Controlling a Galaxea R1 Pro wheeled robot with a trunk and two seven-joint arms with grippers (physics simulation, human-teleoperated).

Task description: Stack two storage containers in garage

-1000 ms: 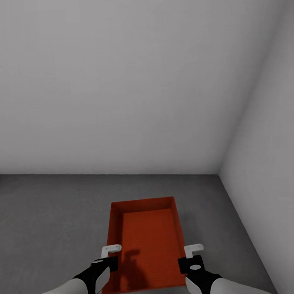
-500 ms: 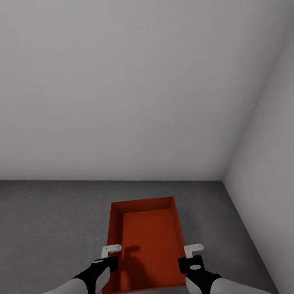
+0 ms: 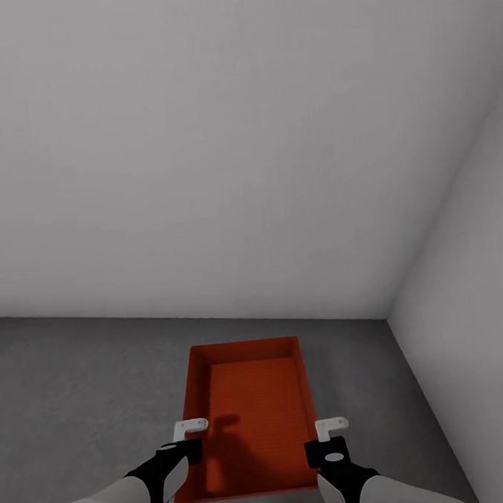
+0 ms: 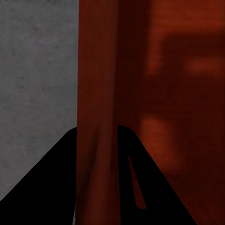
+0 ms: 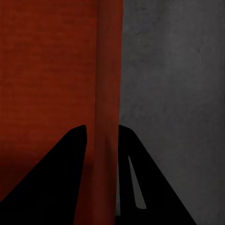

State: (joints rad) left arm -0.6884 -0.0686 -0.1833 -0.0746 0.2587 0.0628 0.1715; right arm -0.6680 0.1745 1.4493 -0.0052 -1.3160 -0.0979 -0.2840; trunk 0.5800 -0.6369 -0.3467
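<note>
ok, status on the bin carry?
Left gripper and right gripper each shut on a long wall of the storage container. Container carried level over the grey floor. Wall corner ahead.

Both arms forward, level. Left claw [image 3: 190,434] and right claw [image 3: 331,431] each clamped on container [image 3: 250,408] side wall.

Orange-red container [image 3: 250,415] held level btwn both arms, above dark grey floor [image 3: 74,396]. Left gripper [image 3: 190,434] at its left long wall, right gripper [image 3: 327,433] at its right wall. Pale grey walls [image 3: 223,149] meet in corner ahead-right.
</note>
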